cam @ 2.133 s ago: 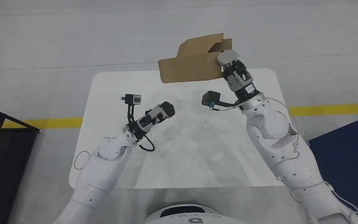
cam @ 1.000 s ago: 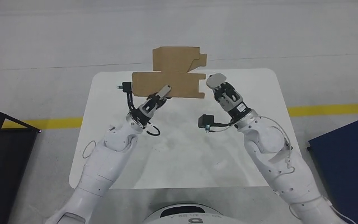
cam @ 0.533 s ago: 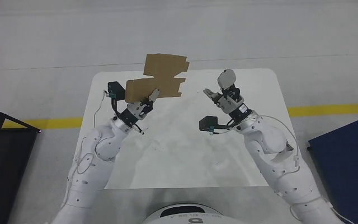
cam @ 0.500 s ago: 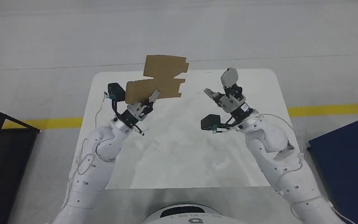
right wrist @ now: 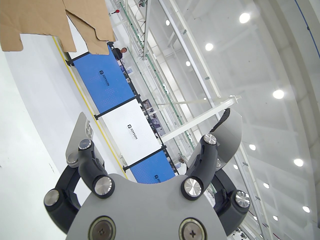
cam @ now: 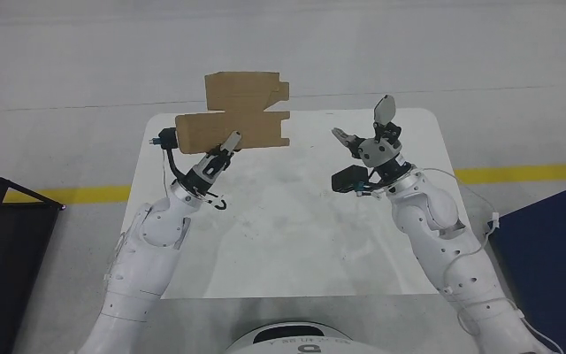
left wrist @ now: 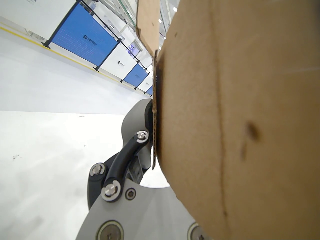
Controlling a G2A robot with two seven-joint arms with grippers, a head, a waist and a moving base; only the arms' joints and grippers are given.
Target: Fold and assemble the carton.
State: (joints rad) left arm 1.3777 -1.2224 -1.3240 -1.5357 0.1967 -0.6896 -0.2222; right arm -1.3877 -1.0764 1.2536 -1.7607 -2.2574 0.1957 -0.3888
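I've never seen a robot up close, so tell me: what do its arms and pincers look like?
Both arms are smooth white jointed shells: left arm, right arm. The left pincer and right pincer have a grey base plate, black links with silver bolts, and pale grey curved fingers. Thin cables trail by each wrist.

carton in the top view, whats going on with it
The robot's left tool is shut on the near edge of a cardboard carton and holds it up in the air above the far side of the table. The right tool is open and empty, raised to the side of the carton and apart from it. The carton looks like a flat blank, not yet formed into a box.
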